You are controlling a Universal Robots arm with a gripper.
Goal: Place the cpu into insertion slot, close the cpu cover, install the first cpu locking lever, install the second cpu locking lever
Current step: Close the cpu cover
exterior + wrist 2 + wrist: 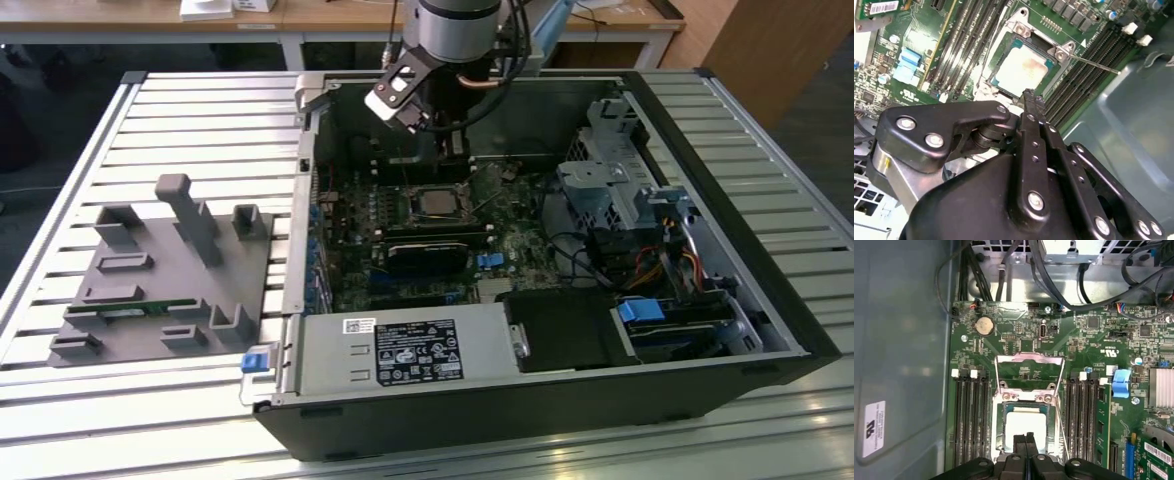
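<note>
1. The cpu [1025, 421] lies flat in the insertion slot [1000, 429] with its dull silver-beige metal top facing up. In the exterior view it [435, 203] sits mid-board inside the open black computer case [534, 415].
2. The chip is slightly oblong, longer along the memory slots. Its edges run in line with the long black memory slots [971, 415] on either side.
3. The cpu cover [1029, 359] is a thin silvery frame with a central window. It is swung open off the chip, hinged at the slot's edge away from the gripper. The green motherboard [1019, 340] shows through the window.
4. A thin bright wire lever [1061, 432] slants away from the slot, over the neighbouring memory slots.
5. The gripper [1026, 438] has its tips over the cpu's near edge; they do not touch it. Its black, bolted fingers [1026, 120] are pressed together with nothing between them.
</note>
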